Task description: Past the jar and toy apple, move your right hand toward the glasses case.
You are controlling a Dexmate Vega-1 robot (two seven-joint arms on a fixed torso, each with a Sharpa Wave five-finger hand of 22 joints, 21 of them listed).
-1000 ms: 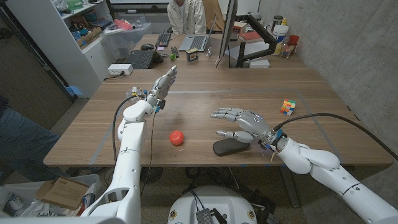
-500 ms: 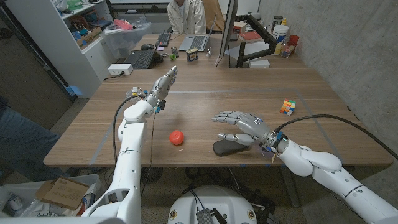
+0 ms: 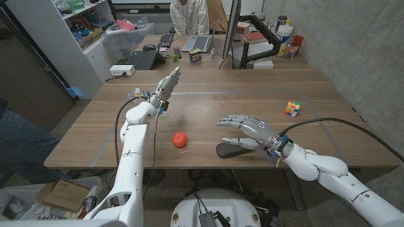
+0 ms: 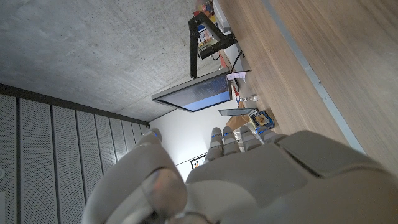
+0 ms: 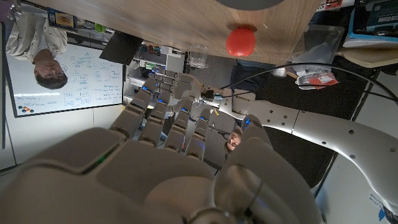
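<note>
A dark oval glasses case (image 3: pixel 230 150) lies near the table's front edge. My right hand (image 3: pixel 246 129) hovers just above its far side with fingers spread and nothing in them; whether it touches the case I cannot tell. The right wrist view looks over my right hand (image 5: pixel 174 162) at the case's edge (image 5: pixel 249 3), the red toy apple (image 5: pixel 240 40) and a clear jar (image 5: pixel 198 57). The toy apple (image 3: pixel 180 139) sits left of the case. A small clear jar (image 3: pixel 134 94) stands behind my left arm. My left hand (image 3: pixel 167 84) is raised, fingers straight, holding nothing.
A colour cube (image 3: pixel 291 108) lies on the right of the table (image 3: pixel 208 107). A monitor (image 3: pixel 230 31), laptop (image 3: pixel 201 43) and keyboard (image 3: pixel 144 60) line the far side, where a person (image 3: pixel 189 16) sits. Another person's leg (image 3: pixel 16 135) shows at the left edge.
My right hand has drifted a little toward the front edge and lower over the glasses case. The left arm, apple and case have stayed put.
</note>
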